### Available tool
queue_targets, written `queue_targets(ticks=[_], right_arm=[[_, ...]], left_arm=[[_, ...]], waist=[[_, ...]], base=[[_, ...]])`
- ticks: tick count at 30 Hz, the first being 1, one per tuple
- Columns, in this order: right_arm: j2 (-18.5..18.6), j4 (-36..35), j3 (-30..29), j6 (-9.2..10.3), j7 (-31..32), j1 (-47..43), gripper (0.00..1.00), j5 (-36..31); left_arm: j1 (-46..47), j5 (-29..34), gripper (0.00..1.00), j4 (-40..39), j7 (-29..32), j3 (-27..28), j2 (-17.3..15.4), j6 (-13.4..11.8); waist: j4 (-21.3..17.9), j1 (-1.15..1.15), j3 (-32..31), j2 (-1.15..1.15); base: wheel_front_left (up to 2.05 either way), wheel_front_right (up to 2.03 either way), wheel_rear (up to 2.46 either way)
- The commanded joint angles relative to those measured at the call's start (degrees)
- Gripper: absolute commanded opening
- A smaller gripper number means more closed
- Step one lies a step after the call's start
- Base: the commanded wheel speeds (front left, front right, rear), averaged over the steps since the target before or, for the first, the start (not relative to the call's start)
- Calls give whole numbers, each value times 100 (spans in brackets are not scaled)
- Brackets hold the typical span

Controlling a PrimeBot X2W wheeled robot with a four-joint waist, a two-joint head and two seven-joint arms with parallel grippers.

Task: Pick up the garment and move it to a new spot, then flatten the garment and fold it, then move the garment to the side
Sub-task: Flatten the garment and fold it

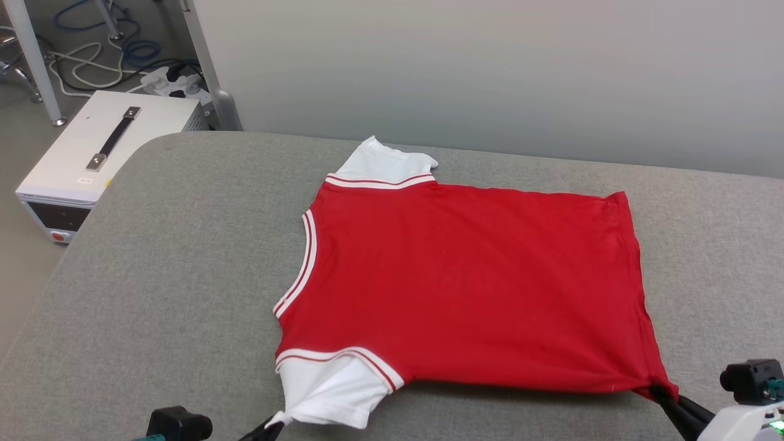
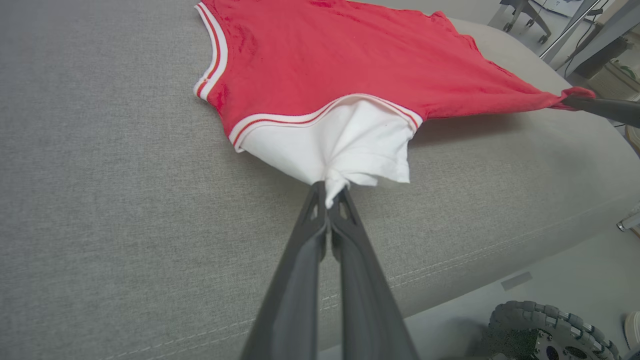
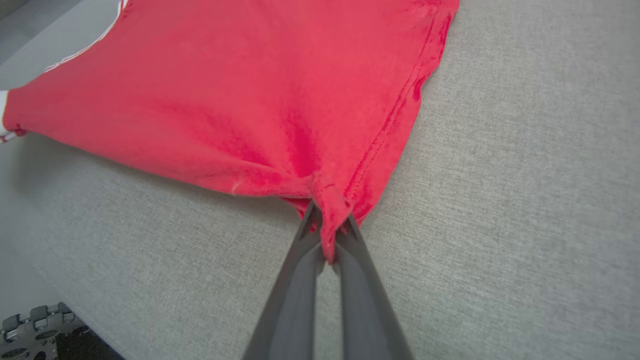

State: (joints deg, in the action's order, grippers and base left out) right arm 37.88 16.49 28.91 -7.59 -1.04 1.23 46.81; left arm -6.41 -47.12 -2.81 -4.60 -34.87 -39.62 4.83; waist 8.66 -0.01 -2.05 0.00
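Observation:
The garment [image 1: 465, 282], a red jersey T-shirt with white striped-trim sleeves, lies spread on the grey cushioned surface [image 1: 171, 275], plain red side up, collar to the left. My left gripper [image 1: 275, 422] is shut on the tip of the near white sleeve [image 2: 345, 145], which bunches between its fingertips [image 2: 330, 192]. My right gripper [image 1: 661, 392] is shut on the near hem corner of the garment [image 3: 280, 100], the cloth gathered at its tips [image 3: 327, 225]. The near edge is pulled taut and slightly raised between the two grips. The right gripper's fingers [image 2: 605, 107] also appear in the left wrist view.
A white box with a black handle [image 1: 104, 147] stands on the floor at the far left, with cables and a power strip [image 1: 171, 82] behind it. A pale wall runs behind the surface. A wheel of my base [image 2: 545, 330] sits below the front edge.

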Motion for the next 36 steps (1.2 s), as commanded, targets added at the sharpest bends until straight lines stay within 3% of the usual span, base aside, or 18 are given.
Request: queue_targets(ticks=[1, 8, 15, 24, 36], right_arm=[[54, -124, -62, 10, 51, -198, 0, 62], [109, -711, -494, 10, 369, -846, 0, 261], [84, -1148, -812, 10, 660, -830, 0, 168], [58, -1575, -1125, 10, 1240, -171, 0, -89], [-181, -1196, -1023, 10, 1812, 960, 0, -403]], left_arm=[[-163, -123, 0, -59, 58, -3, -76, -2], [-301, -255, 0, -257, 93, 26, -180, -20], [232, -141, 0, -301, -33, 244, -129, -38], [1414, 161, 0, -41, 141, 352, -23, 12], [2953, 423, 0, 1055, 400, 16, 183, 223]], waist=[[-2, 1, -15, 0], [-26, 1, -6, 0], [-76, 1, 206, 0], [-229, 1, 900, 0], [-353, 1, 1676, 0]], base=[[0, 0, 0], [0, 0, 0], [0, 0, 0], [0, 0, 0], [0, 0, 0]])
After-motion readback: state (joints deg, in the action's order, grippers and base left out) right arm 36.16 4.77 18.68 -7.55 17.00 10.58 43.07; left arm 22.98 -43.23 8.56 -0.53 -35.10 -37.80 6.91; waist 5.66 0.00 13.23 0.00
